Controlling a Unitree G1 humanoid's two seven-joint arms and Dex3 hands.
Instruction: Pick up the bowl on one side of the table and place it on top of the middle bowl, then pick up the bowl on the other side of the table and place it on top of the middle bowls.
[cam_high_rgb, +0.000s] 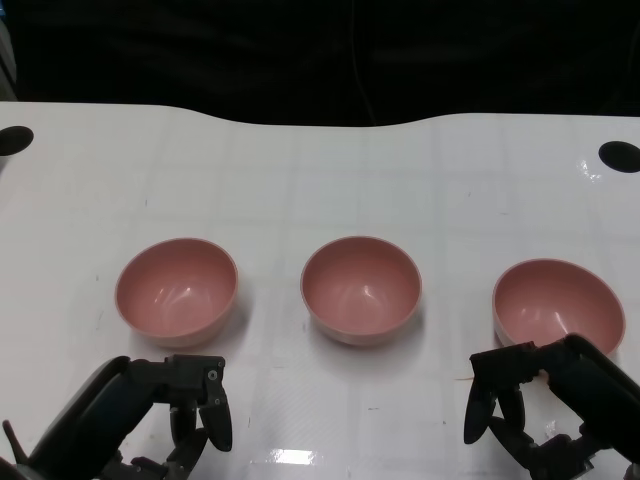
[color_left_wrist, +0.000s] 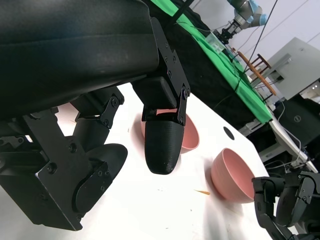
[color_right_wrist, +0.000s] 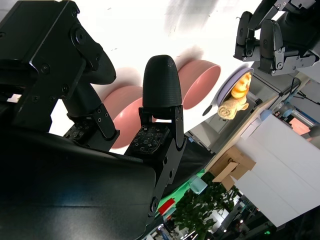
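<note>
Three pink bowls stand upright in a row on the white table: the left bowl (cam_high_rgb: 175, 290), the middle bowl (cam_high_rgb: 360, 288) and the right bowl (cam_high_rgb: 557, 305). My left hand (cam_high_rgb: 190, 405) hovers just in front of the left bowl, fingers closed and holding nothing. In front of the right bowl, my right hand (cam_high_rgb: 525, 400) is close to its near rim and also empty. The left wrist view shows the middle bowl (color_left_wrist: 190, 135), the right bowl (color_left_wrist: 232, 175) and the right hand (color_left_wrist: 285, 200). The right wrist view shows the middle bowl (color_right_wrist: 122, 112), the left bowl (color_right_wrist: 200, 82) and the left hand (color_right_wrist: 272, 35).
The white table (cam_high_rgb: 320, 180) has a black round hole at the far left corner (cam_high_rgb: 15, 140) and another at the far right (cam_high_rgb: 618, 155). Its far edge curves inward, with darkness beyond. Bare table surface separates the bowls.
</note>
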